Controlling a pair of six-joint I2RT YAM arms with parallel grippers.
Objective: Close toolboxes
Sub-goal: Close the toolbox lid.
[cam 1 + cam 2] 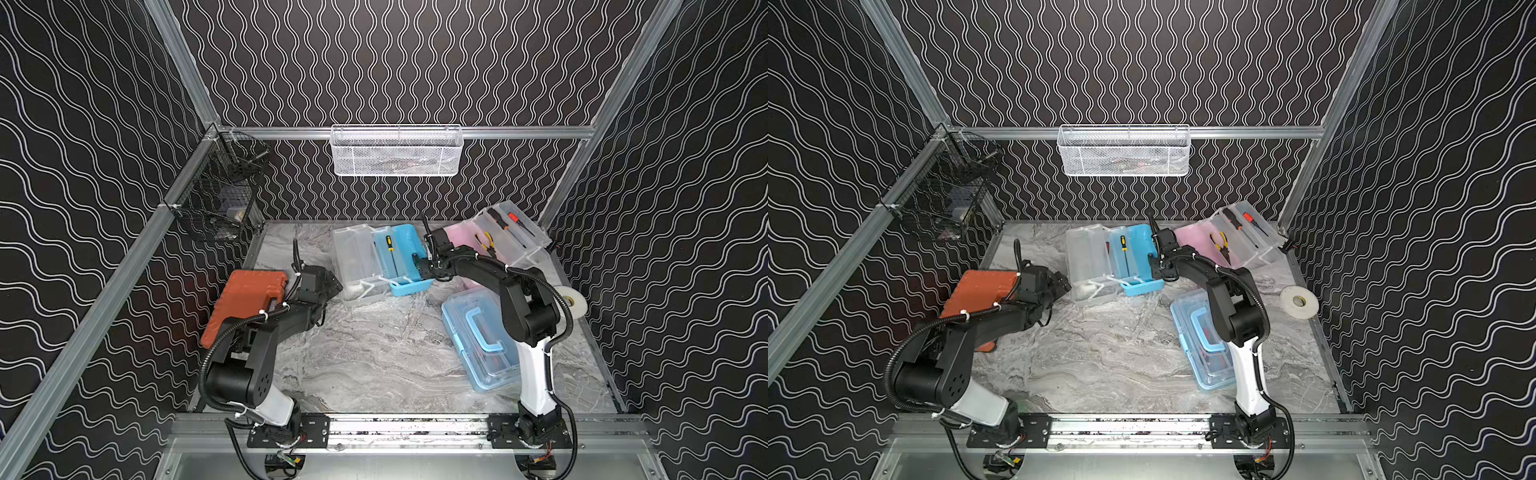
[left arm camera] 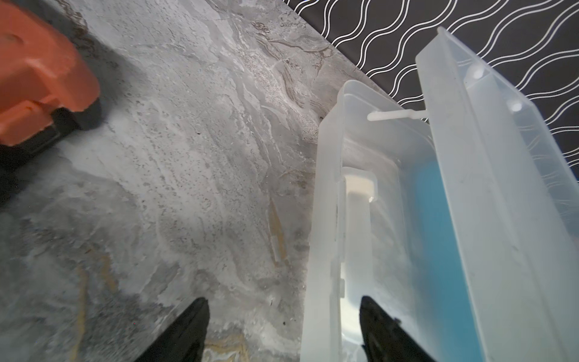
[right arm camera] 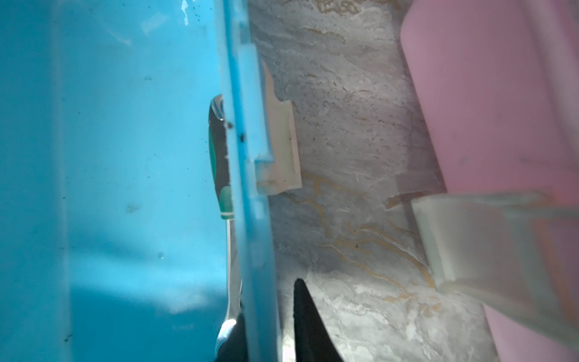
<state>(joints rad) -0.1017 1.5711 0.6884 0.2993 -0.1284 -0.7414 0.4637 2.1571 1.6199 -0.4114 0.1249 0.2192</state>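
An open light-blue toolbox (image 1: 401, 249) (image 1: 1133, 253) stands at the back centre, its clear lid (image 1: 355, 257) (image 2: 391, 200) laid flat to the left. My right gripper (image 1: 417, 258) (image 3: 269, 318) is shut on this box's right side wall (image 3: 247, 188), one finger inside and one outside. My left gripper (image 1: 334, 286) (image 2: 284, 312) is open at the lid's near left corner, its fingers either side of the lid's rim without touching. A pink toolbox (image 1: 461, 235) (image 3: 501, 94) stands open at the back right. A closed light-blue toolbox (image 1: 478, 336) (image 1: 1190, 340) lies at the front right.
A flat orange case (image 1: 245, 299) (image 2: 40, 72) lies left of my left gripper. A white tape roll (image 1: 575, 301) sits by the right wall. A white mesh basket (image 1: 397, 151) and a black wire basket (image 1: 220, 199) hang on the frame. Screwdrivers lie in the open blue box.
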